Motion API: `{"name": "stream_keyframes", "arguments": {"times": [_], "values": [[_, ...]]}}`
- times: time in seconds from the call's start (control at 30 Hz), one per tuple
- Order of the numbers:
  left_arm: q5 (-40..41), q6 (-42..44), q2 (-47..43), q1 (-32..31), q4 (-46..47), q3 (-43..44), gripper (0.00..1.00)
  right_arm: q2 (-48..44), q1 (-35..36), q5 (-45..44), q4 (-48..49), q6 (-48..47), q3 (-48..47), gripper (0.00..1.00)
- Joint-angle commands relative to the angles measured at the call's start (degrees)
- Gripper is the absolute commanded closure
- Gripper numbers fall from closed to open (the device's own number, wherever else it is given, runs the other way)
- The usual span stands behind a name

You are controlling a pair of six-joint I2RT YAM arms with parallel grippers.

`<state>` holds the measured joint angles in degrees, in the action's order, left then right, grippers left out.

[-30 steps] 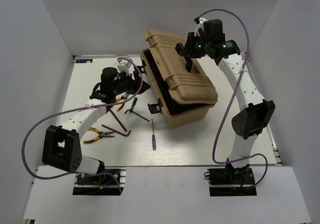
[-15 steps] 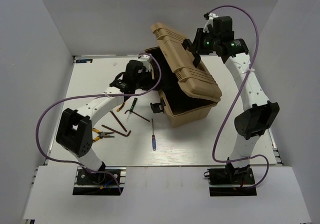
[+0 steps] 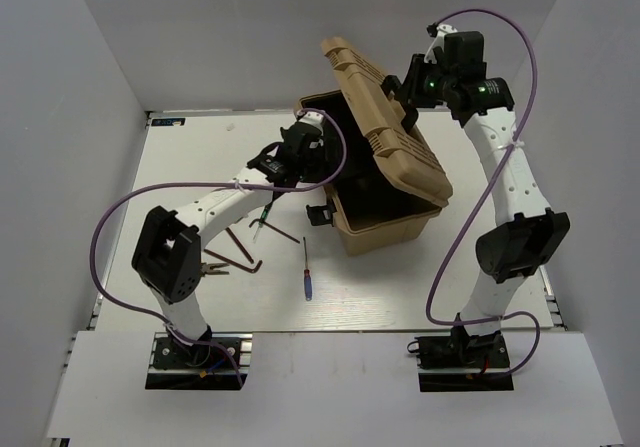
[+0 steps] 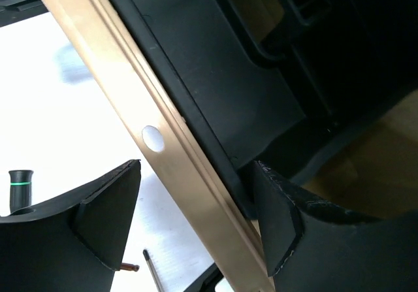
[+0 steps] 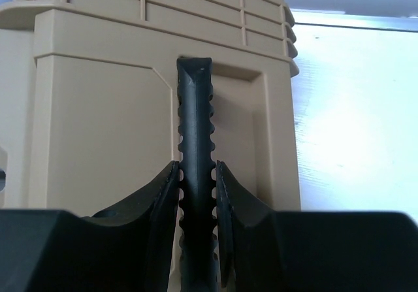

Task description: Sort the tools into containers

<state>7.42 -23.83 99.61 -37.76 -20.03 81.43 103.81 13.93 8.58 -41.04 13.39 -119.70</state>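
1. Lid (image 3: 385, 127) of the tan toolbox (image 3: 385, 229) is standing raised and tilting back on its hinge. The black interior is showing in the top view.
2. I am pinching the black handle (image 5: 196, 109) on the lid with my right claw (image 5: 196, 174). Both fingers are pressing on its ribbed sides. Judgement: this grip is what is propping the lid up, since nothing else is supporting it.
3. My left claw (image 4: 196, 200) is hanging spread and empty over the box's left rim (image 4: 130, 102). One finger is sitting outside over the tabletop (image 3: 400, 287), the other inside over the black tray (image 4: 215, 96). I cannot tell whether either finger is touching the rim. Judgement: I am straddling the wall to steady the box so that it is not sliding or tipping as the lid is pulled.
4. Tools are all lying outside the box, on the tabletop to its left:
   - The blue-handled screwdriver (image 3: 308, 285) is lying nearest the front.
   - The bent rods (image 3: 237, 258) are lying beside my left arm.
   - The pliers (image 3: 213, 269) are mostly hiding under that arm.
5. Judgement: sorting is not yet starting, and this is the opening step. The risk is the lid dropping if the handle grip is slipping.
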Motion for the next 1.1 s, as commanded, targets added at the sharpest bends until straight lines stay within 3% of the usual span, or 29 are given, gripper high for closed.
{"name": "stream_keyframes", "arguments": {"times": [0.0,0.37,0.7,1.07], "values": [[1.37,0.28,1.37,-1.44,-8.01,0.49,0.21,-10.12,-2.85,-5.85,14.05,-1.16,-2.73,1.00],[1.98,-0.25,2.52,0.23,-8.01,0.49,0.21,-15.74,-7.60,-11.47,15.72,-4.68,4.46,1.00],[1.46,0.28,6.73,2.43,-9.06,5.58,0.21,-19.08,-13.32,-11.13,18.10,-6.18,11.94,1.00],[0.31,1.33,7.79,5.24,-9.07,5.50,0.21,-18.12,-20.78,-9.72,18.36,-7.94,15.46,1.00]]}}
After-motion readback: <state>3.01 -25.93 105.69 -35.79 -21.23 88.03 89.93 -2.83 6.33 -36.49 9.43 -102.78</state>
